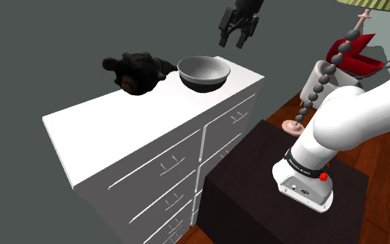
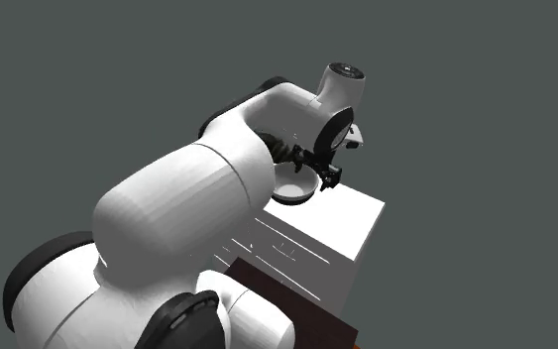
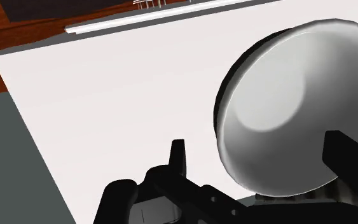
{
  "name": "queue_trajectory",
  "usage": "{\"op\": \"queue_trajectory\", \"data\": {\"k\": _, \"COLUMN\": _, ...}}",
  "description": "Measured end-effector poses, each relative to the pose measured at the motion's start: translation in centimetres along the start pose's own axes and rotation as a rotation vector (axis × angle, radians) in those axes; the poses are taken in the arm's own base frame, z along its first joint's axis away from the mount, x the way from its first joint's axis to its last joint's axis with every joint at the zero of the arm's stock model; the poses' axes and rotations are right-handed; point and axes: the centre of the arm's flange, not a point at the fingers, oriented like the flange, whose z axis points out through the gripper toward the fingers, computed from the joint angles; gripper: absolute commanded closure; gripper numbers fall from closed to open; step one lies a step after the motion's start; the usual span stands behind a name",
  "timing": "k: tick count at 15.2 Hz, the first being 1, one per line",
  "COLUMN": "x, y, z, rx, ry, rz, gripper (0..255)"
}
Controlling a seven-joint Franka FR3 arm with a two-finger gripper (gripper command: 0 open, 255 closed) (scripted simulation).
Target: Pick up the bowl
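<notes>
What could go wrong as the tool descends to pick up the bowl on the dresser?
The open black tool hangs above the round bowl, grey inside and black outside, seemingly astride one rim; a rim pinch may slip.
The bowl sits near the white dresser's corner; a nudge could push it off.
The dark furry toy close beside it might be bumped.

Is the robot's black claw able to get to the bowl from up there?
Probably yes. The gripper hangs open above the bowl, with nothing between them. The dark lump sits beside the bowl, not over it.
</notes>
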Motion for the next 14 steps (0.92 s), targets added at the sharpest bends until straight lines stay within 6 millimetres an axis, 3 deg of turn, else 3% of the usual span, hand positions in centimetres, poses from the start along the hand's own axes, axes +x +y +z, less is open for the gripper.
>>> {"op": "queue_trajectory", "data": {"k": 5, "x": 2.5, "y": 0.8, "z": 5.1, "rx": 0.046, "ry": -0.034, "rz": 0.032, "gripper": 0}}
{"op": "queue_trajectory", "data": {"k": 12, "x": 2.6, "y": 1.7, "z": 8.7, "rx": 0.051, "ry": -0.036, "rz": 0.036, "gripper": 0}}
{"op": "queue_trajectory", "data": {"k": 13, "x": 2.5, "y": 1.7, "z": 9.0, "rx": 0.051, "ry": -0.036, "rz": 0.036, "gripper": 255}}
{"op": "queue_trajectory", "data": {"k": 14, "x": 2.5, "y": 1.8, "z": 9.1, "rx": 0.051, "ry": -0.036, "rz": 0.036, "gripper": 255}}
